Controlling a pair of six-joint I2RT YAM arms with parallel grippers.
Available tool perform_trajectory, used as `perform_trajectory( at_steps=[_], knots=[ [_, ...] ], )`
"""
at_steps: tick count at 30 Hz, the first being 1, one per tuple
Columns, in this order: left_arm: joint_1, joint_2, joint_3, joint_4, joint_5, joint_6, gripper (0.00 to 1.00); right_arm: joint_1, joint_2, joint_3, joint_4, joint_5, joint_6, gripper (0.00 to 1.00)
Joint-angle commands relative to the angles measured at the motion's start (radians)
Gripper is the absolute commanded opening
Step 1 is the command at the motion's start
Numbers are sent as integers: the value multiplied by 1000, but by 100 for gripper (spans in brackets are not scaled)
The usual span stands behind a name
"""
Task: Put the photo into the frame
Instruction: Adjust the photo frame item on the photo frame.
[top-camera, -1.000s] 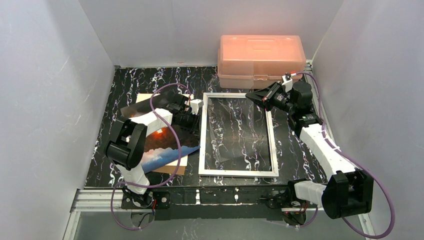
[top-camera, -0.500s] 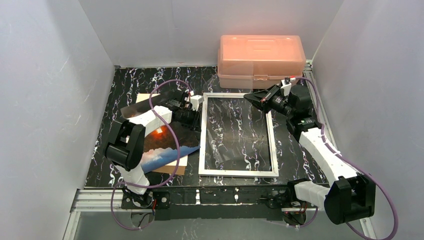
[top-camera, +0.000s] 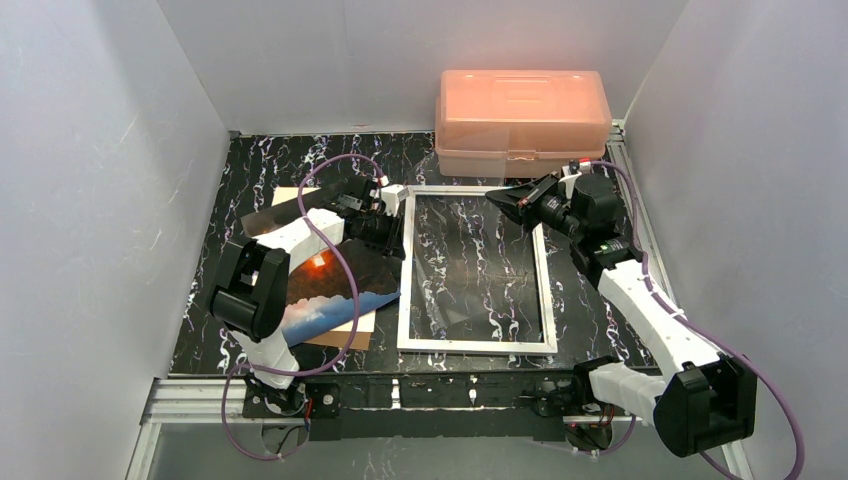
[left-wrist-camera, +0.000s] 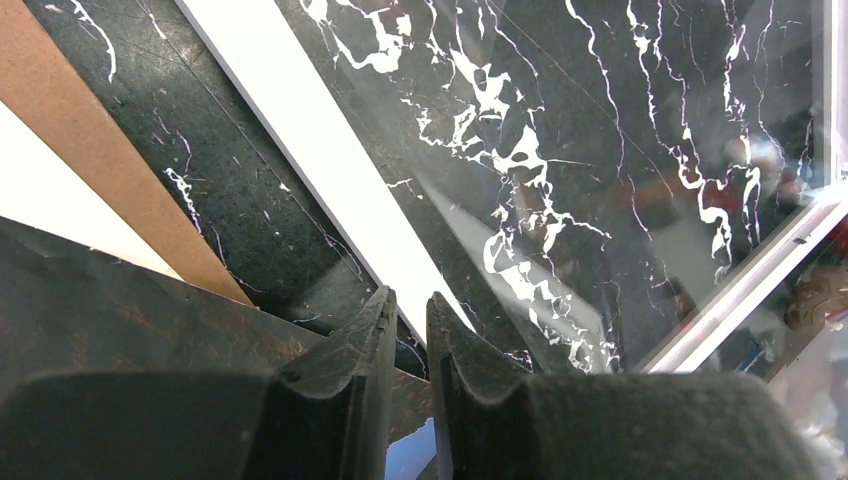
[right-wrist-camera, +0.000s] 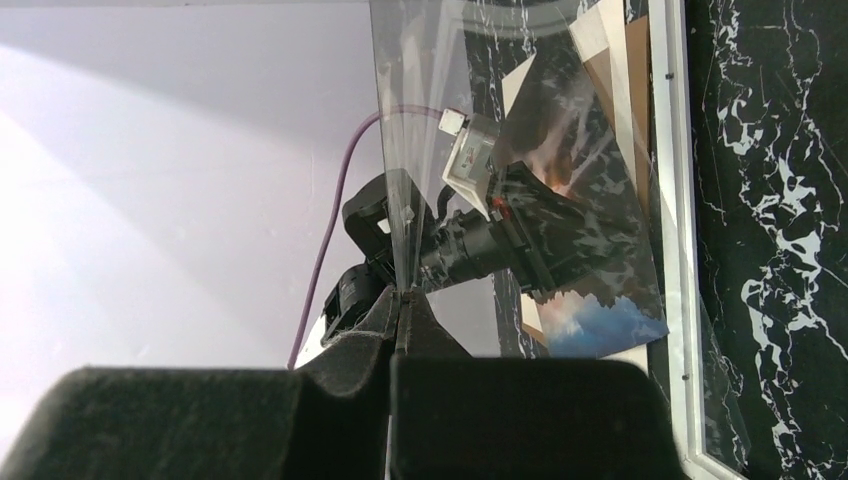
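Photo lies L of frame, partly on brown board, not yet inside. L gripper is over frame's L bar, by photo's R edge, fingers nearly closed w/ slim gap; can't tell if it grips. R gripper pinches clear pane tight at frame's far edge, that edge lifted; pink box is behind.

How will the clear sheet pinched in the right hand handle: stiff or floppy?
Probably floppy: the clear sheet is pinched at one edge by the right hand, and its reflections look wavy over the frame. Likely light, since a thin edge pinch carries it. Its glossy surface may slip.
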Motion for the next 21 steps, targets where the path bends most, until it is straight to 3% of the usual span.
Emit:
perform_trajectory(
  at_steps=[1,21],
  knots=[
    [-13,-18,33,-18,35,-11,16,36,7,28,22,38,15,1],
    [-29,-6,76,-41,-2,11,16,104,4,58,17,122,78,1]
  ],
)
